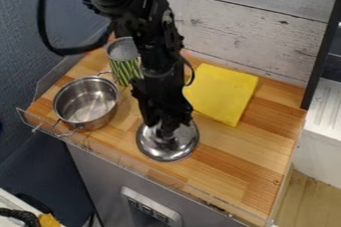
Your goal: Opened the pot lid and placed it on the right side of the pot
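The black gripper (pixel 165 124) hangs down over the silver lid (pixel 168 150), its lower end at the middle of the lid and hiding the lid's far part and most of its knob. The round, shiny lid is roughly level on or just above the wooden counter, to the right of the pot and apart from it. The silver pot (pixel 86 102) stands uncovered at the counter's left side, with its inside empty and a wire handle at its front and back.
A can with a green striped pattern (pixel 124 69) stands behind the pot, left of the arm. A yellow cloth (pixel 222 93) lies flat at the back right of the counter (pixel 243 159). A low clear rail runs along the front and left edges. Behind is a plank wall.
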### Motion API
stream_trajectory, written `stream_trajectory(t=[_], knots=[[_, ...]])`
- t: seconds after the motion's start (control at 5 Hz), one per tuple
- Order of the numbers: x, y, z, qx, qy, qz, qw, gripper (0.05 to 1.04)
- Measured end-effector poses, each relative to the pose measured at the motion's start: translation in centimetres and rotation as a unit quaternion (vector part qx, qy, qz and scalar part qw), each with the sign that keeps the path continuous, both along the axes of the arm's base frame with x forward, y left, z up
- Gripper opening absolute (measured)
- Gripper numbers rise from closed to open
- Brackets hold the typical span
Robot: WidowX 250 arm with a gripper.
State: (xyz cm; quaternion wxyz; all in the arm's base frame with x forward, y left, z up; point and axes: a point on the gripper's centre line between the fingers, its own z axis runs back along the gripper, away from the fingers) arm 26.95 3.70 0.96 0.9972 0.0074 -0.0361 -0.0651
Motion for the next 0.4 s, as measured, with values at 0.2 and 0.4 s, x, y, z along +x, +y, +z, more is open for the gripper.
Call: stream_trajectory(t=[0.2, 0.4], knots=[[0.11, -0.41, 1.75, 0.012, -0.014, -0.010, 0.9998, 0.928], [-0.06, -0.32, 2.54, 0.016, -0.016, -0.012, 0.9997, 1.013]])
